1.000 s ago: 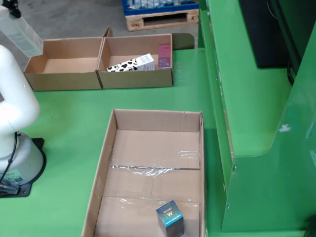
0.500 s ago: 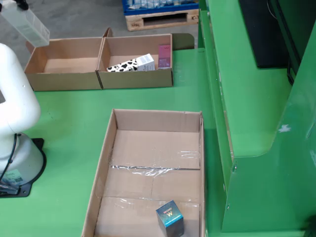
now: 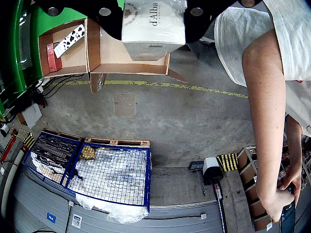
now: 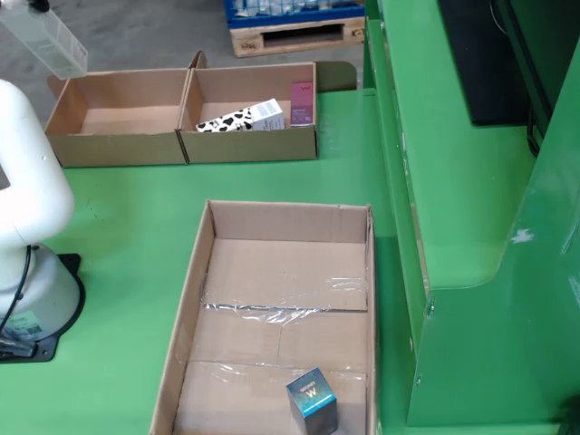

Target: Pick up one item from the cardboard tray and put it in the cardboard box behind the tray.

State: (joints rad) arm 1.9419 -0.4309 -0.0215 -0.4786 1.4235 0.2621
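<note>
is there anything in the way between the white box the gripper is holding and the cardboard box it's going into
Nothing visible blocks it. In the wrist view the gripper holds the white box above the open, seemingly empty cardboard box; the cow-print carton lies in the neighbouring box.

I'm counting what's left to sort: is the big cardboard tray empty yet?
Not empty. One small blue box stands near the front edge of the cardboard tray; the rest is bare.

Warehouse or factory floor. Bare concrete floor (image 3: 194, 131) with painted yellow line (image 3: 160, 85); beyond the line, wooden pallet (image 3: 116, 142) beside blue wire-mesh cage (image 3: 112, 174). Green workbench (image 4: 118, 217) with cardboard boxes.
</note>
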